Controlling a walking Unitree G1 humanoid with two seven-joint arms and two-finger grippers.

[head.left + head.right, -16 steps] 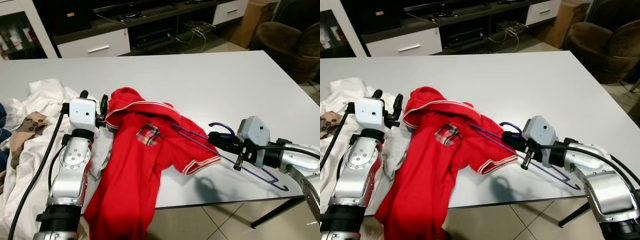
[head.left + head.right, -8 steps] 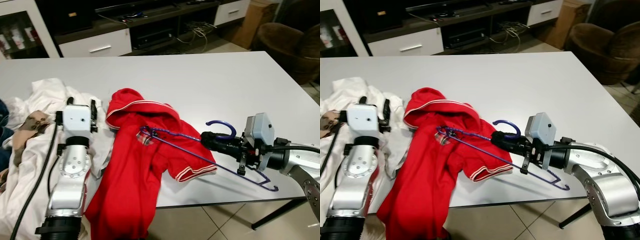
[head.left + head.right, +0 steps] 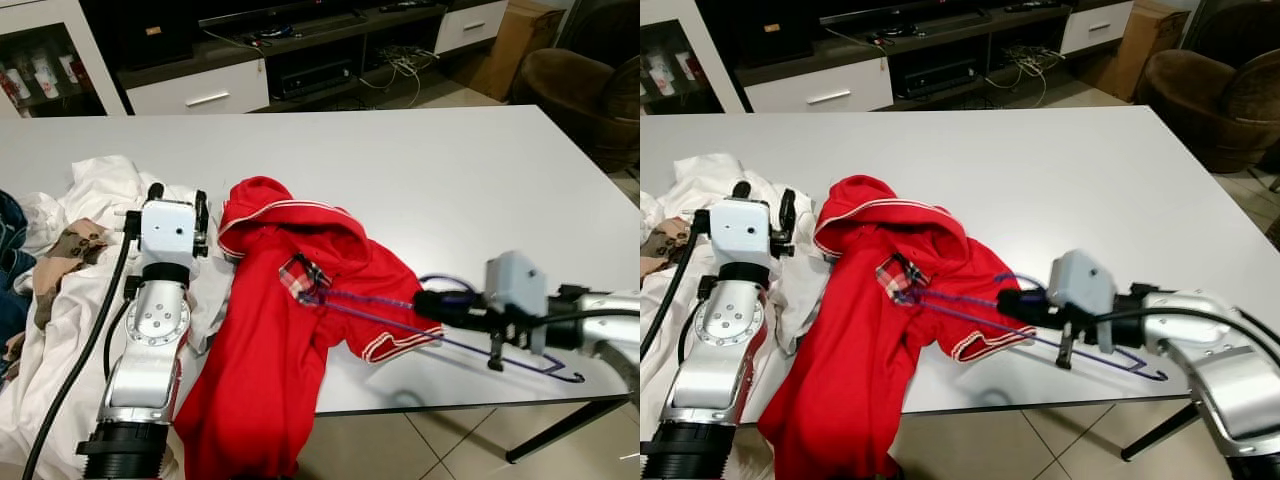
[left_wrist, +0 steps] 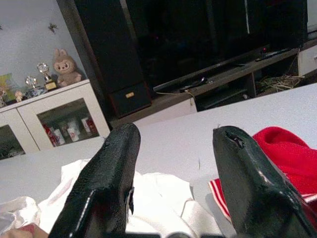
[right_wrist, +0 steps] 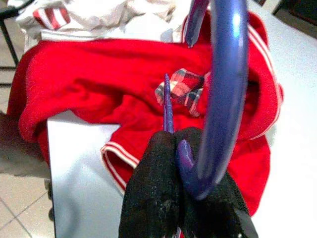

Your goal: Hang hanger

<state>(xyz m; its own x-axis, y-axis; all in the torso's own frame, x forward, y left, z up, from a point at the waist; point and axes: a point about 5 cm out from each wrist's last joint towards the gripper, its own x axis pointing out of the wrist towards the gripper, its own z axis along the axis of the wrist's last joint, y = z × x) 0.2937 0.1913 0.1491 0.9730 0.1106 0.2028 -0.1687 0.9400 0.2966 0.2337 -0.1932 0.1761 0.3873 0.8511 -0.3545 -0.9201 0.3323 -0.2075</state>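
Right claw (image 3: 428, 304): pinching the purple hanger (image 3: 372, 306) near its hook.
Hanger tip: ahead of the claw, over the red shirt's front, by the plaid patch.
Left claw (image 3: 176, 195): spread, over white laundry (image 3: 100, 190) on the table (image 3: 420, 170).

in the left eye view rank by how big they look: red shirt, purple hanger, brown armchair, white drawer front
1. red shirt, largest by far
2. purple hanger, long but thin
3. brown armchair, cut off by the frame edge and farther away, so its rank against the hanger is unsure
4. white drawer front, smallest, also far away
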